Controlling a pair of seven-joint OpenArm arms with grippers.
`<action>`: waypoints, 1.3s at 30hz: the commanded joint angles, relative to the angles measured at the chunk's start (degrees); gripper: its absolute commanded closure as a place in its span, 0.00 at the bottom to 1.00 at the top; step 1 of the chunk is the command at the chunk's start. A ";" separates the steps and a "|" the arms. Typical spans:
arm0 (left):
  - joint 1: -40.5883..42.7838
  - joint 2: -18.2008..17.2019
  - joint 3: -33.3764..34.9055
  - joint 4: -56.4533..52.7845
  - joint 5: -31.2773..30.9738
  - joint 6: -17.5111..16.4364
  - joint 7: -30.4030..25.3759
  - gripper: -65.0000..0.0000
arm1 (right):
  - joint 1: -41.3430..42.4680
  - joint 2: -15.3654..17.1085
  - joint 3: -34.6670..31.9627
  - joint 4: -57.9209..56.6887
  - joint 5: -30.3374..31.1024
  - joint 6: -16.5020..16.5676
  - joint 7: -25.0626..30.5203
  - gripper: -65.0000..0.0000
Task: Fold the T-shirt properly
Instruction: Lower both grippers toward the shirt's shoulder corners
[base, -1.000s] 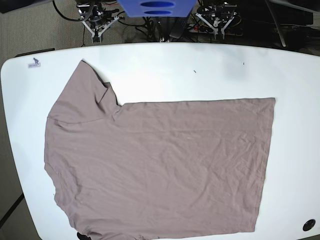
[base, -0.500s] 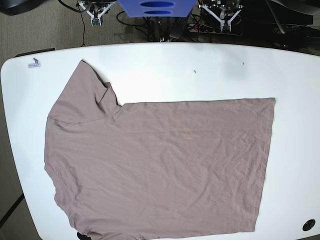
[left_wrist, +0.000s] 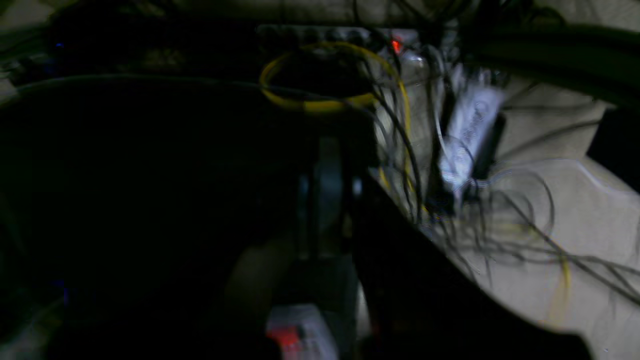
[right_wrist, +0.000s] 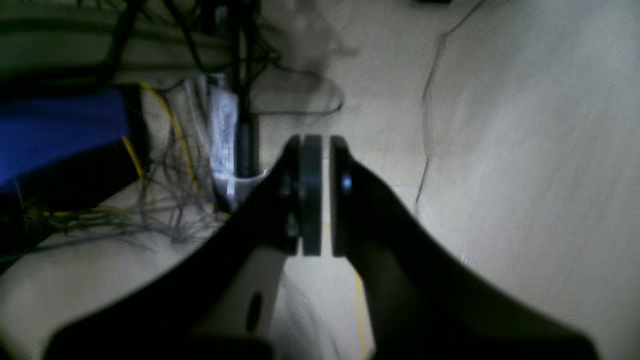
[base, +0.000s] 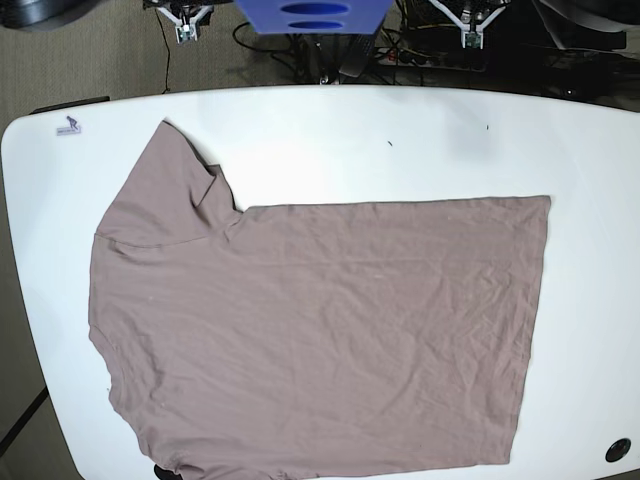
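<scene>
Both pincers sit closed, empty, behind the bench (base: 300, 110): right pincer (right_wrist: 318, 197), left pincer (left_wrist: 327, 200). Grabbing 1 layer unevenly could bunch the wrinkled T-shirt (base: 320, 330).

The table (base: 330, 120) is white with round corners. It fills most of the base view. A big brown shirt (base: 320, 330) lies flat on it and covers the middle and the 6 o'clock side. One sleeve points to 11 o'clock. The straight hem is at 3 o'clock. The shirt has soft wrinkles. A small sticker (base: 68, 126) sits on the table at 10 o'clock, apart from the shirt. A black round hole (base: 618, 450) is at 4 o'clock, near the table's edge.
</scene>
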 joint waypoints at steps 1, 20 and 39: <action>2.09 -0.78 -0.13 3.50 0.06 0.00 -4.08 0.99 | -2.55 0.24 0.25 4.43 0.18 0.43 3.50 0.96; 13.65 -2.05 -4.04 29.50 0.87 -0.04 -0.13 0.99 | -16.41 0.40 3.60 32.09 2.51 1.17 -1.16 0.97; 19.10 -1.50 -4.27 41.69 5.58 0.17 -1.13 0.99 | -16.84 -0.33 9.19 47.60 4.34 2.71 -9.25 0.98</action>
